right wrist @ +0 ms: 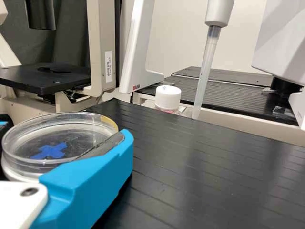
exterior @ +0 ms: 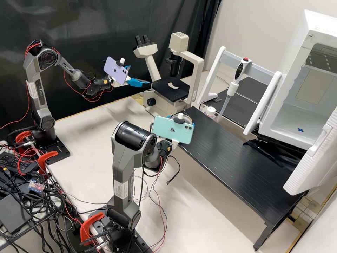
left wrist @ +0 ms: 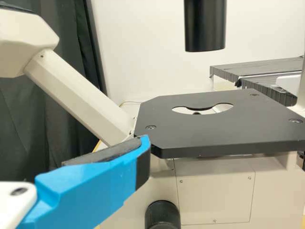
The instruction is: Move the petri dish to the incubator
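Incubator (exterior: 319,24) at the far end, its door (exterior: 317,154) swung open. The dish has to go in through that mouth, so the approach wants to be straight, with room for wrist and phone mount against frame and door.

Black platform (exterior: 228,151) runs between dish and incubator. A low, level carry along it looks the sensible route, raised enough that the dish won't scrape the ridged top.

Microscope (exterior: 198,66) stands just beside the platform's near end; swing clear of it before turning.

Pipette (exterior: 232,88) hangs nose-down at the platform's back edge. Judge the path to pass on the near side of it.

Left gripper (exterior: 139,75) is by the microscope, fingers apart, nothing between them. Best left parked out of the way.

Right gripper (right wrist: 65,131) is closed around the petri dish (right wrist: 42,139), near the platform's microscope end. Whether the base touches anything, I cannot tell. Dish looks about level. Clear, smooth-walled and probably slippery: steady, modest squeeze; too hard may tip or crack it.

Small blue cross (exterior: 300,130) on the incubator floor, likely the landing mark. Lower flat over it, release only once the base sits, back out straight.
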Controlling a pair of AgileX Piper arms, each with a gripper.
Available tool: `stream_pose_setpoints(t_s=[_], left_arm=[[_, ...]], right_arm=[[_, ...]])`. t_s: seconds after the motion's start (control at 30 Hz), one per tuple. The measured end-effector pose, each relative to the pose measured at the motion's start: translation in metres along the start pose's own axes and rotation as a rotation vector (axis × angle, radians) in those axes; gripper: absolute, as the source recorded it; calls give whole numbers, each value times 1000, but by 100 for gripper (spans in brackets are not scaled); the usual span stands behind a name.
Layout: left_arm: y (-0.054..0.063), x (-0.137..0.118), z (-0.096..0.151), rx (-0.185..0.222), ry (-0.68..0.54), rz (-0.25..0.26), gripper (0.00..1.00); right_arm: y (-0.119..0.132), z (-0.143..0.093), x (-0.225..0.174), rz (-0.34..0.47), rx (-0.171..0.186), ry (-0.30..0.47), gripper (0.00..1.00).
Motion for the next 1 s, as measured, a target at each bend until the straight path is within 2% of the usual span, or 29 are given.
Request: stream_pose_setpoints(t_s=[0.3,0.57,0.73,0.83,1.0], left_arm=[[0,0,0,0,0,0,100],[0,0,0,0,0,0,100],[0,0,0,0,0,0,100],[0,0,0,0,0,0,100],[0,0,0,0,0,0,100]], right_arm=[[2,-2,-1,1,-1,5,0],[20,4,-12,47,-17,-13,0],[45,21,-33,146,-22,-73,0],[64,34,-48,227,-10,-92,0],[97,61,-68,361,37,-130,0]])
